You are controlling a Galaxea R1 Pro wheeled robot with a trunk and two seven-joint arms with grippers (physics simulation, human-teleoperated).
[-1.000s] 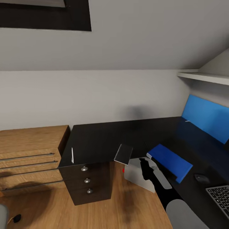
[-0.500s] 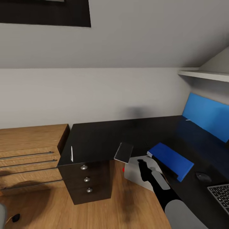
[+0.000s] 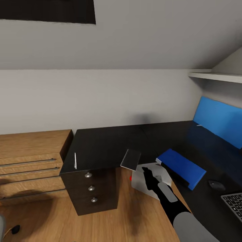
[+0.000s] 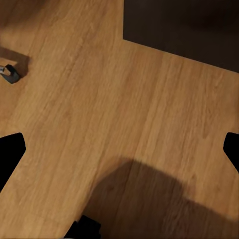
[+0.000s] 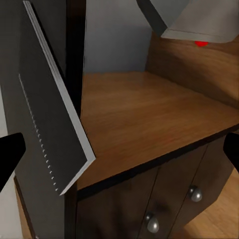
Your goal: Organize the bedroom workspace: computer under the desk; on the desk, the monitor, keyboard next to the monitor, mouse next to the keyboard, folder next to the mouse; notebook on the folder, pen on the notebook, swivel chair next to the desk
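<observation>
Two things are left to stack, judging from the head view: the notebook (image 3: 130, 159) lies at the near edge of the black counter (image 3: 101, 148), partly overhanging it, and the white pen (image 3: 75, 160) lies far to its left above the three-drawer unit (image 3: 91, 189). The blue folder (image 3: 181, 167) is already on the counter to the right, with the mouse (image 3: 216, 185) beyond it and a corner of the keyboard (image 3: 234, 205) at the right edge. The grey computer (image 3: 148, 178) sits under the counter, its red light showing. The right gripper (image 3: 145, 171) reaches toward the notebook, just below and to its right, not touching it; from here I cannot tell how its fingers stand.

Left wrist view: the wood floor (image 4: 119, 124), a chair caster (image 4: 10, 72), and the left gripper's dark fingertips (image 4: 11, 152) at opposite edges, spread wide and empty.

Right wrist view: the notebook (image 5: 47, 124) looms close, seen edge-on, and the right gripper's fingertips (image 5: 10, 154) stand wide apart around nothing.

The step in hand looks like fetching the notebook. Next the gripper must straddle the overhanging edge and close on it, without pushing it off.
</observation>
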